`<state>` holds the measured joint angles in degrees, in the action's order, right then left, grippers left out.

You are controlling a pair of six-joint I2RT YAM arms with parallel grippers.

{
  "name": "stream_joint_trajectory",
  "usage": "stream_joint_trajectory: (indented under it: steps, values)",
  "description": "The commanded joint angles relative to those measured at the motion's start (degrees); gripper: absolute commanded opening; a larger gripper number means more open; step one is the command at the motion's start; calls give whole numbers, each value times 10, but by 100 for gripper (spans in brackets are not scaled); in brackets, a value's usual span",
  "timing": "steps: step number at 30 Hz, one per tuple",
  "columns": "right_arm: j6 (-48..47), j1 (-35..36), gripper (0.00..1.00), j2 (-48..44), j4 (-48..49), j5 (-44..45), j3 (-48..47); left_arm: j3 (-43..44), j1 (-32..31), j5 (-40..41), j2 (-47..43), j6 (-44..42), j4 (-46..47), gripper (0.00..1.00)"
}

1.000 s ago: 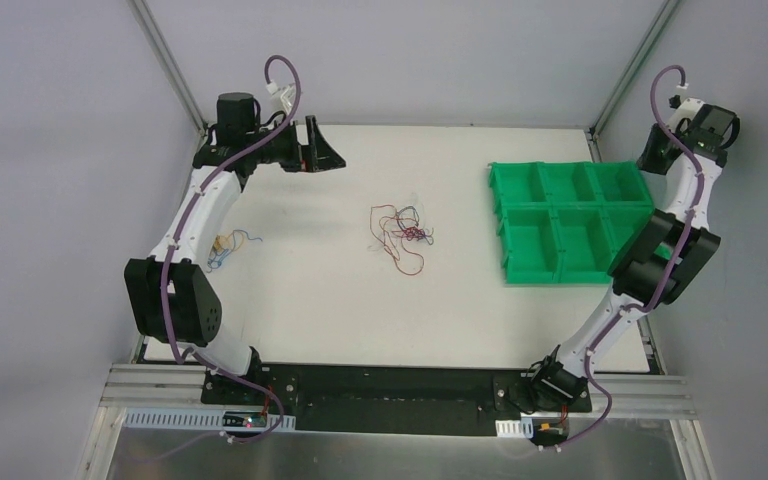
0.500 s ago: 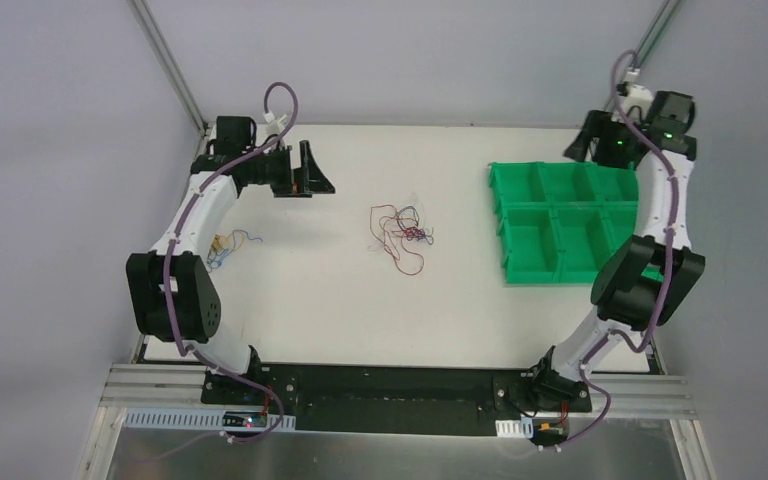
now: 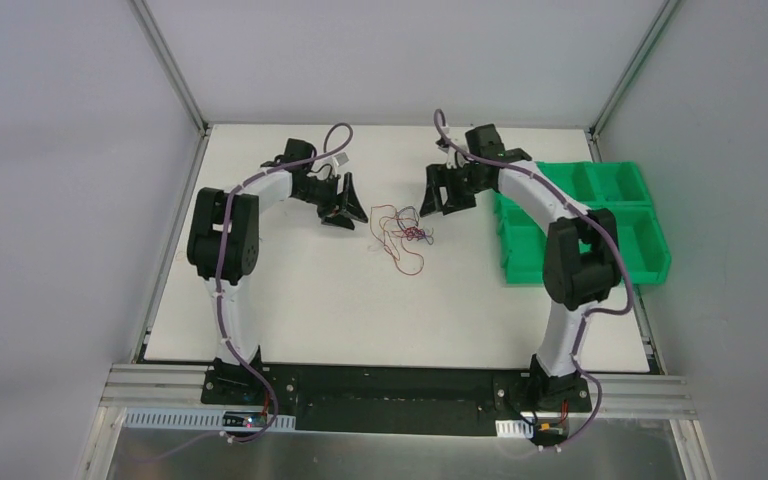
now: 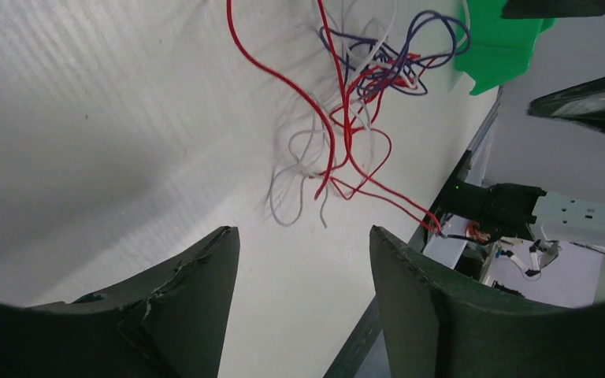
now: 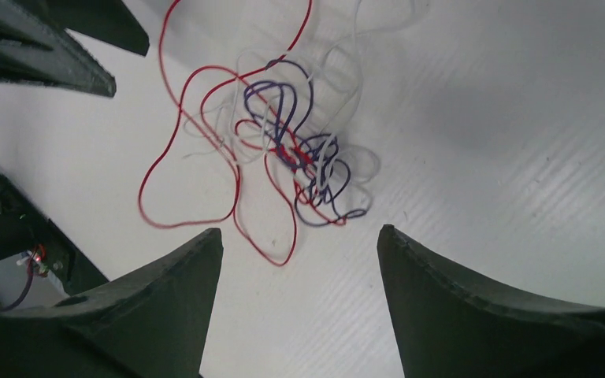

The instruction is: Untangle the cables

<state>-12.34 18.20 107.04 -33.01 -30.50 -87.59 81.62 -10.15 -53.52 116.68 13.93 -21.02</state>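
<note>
A tangle of thin red, purple and white cables (image 3: 410, 234) lies on the white table between my two grippers. My left gripper (image 3: 353, 201) is open and empty just left of it. In the left wrist view the tangle (image 4: 378, 75) lies ahead of the open left gripper (image 4: 303, 236), and no wire is between the fingers. My right gripper (image 3: 430, 196) is open and empty just right of the tangle. In the right wrist view the knot (image 5: 299, 157) lies ahead of the open right gripper (image 5: 299, 236). The small yellow-blue bundle is hidden behind the left arm.
A block of green bins (image 3: 615, 180) stands at the right of the table, partly under the right arm, and its corner shows in the left wrist view (image 4: 496, 47). Each wrist view shows the other gripper's black fingers across the tangle.
Both arms have moved to the central tangle, the left mostly by lowering and the right by swinging inward from over the bins. The cables have not moved.
</note>
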Motion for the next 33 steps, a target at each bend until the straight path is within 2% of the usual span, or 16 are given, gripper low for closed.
stream_joint_trajectory:
  steps: [1,5,7,11,12,17,23,28,33]
  values:
    - [41,24,75,65,52,51,-63,33,-19,-7,28,70,80,61]
    - [44,46,75,107,69,77,-87,17,-26,-13,58,143,180,58]
    - [41,56,74,123,72,91,-96,5,-29,-20,69,184,237,50]
    - [35,68,67,149,85,133,-96,-15,-30,-54,62,251,327,15]
    - [34,69,63,155,88,148,-97,-22,-30,-67,47,271,346,2]
    - [15,71,45,169,91,201,-98,-48,-22,-113,-99,277,371,0]
    - [-2,71,39,166,81,213,-84,-25,12,-145,-254,320,385,0]
    - [-16,77,30,161,75,215,-76,74,49,-150,-304,379,432,0]
    - [-21,85,27,156,73,219,-66,233,97,-113,-282,465,487,0]
